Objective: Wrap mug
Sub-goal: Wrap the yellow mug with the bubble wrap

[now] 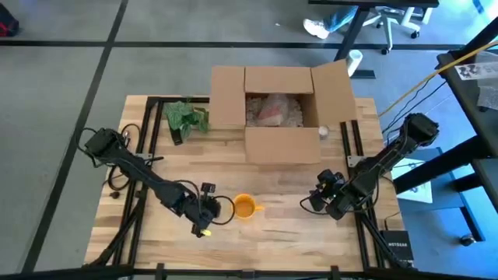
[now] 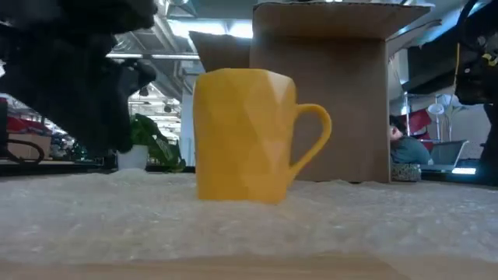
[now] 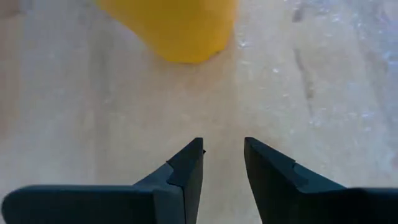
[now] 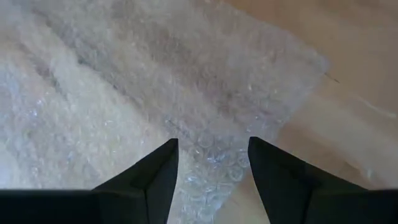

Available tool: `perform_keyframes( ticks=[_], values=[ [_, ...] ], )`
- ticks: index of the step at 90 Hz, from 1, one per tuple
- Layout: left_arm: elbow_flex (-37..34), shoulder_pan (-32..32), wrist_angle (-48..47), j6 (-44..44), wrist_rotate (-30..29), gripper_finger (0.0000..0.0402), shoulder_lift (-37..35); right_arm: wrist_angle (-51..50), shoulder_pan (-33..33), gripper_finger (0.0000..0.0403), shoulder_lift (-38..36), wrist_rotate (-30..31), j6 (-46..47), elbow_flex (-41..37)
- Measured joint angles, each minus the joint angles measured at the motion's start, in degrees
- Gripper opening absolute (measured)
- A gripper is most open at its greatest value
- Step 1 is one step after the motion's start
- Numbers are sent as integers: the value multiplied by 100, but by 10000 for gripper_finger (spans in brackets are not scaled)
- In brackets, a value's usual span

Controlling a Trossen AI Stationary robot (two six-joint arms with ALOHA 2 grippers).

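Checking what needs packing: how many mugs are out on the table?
1. The yellow mug stands upright on the bubble wrap near the table's front edge, just beside the left gripper. The open cardboard box behind it could hide others.

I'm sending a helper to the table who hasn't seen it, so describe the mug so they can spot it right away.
Start from the open cardboard box at the back of the wooden table. Nearer the front edge, between the two arms, the mug stands upright on a clear bubble wrap sheet, beside the left pincer. It is the only bright yellow thing there, faceted, with one handle.
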Motion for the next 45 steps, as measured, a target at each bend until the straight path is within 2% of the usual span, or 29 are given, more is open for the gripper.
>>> perform_keyframes(
  ticks=[36,45],
  values=[
    [-282,106,671,40,90,100,0,-398,-2,182,2,455,393,0],
    [-282,106,809,126,90,100,2,-375,-1,182,6,372,400,0]
  ],
)
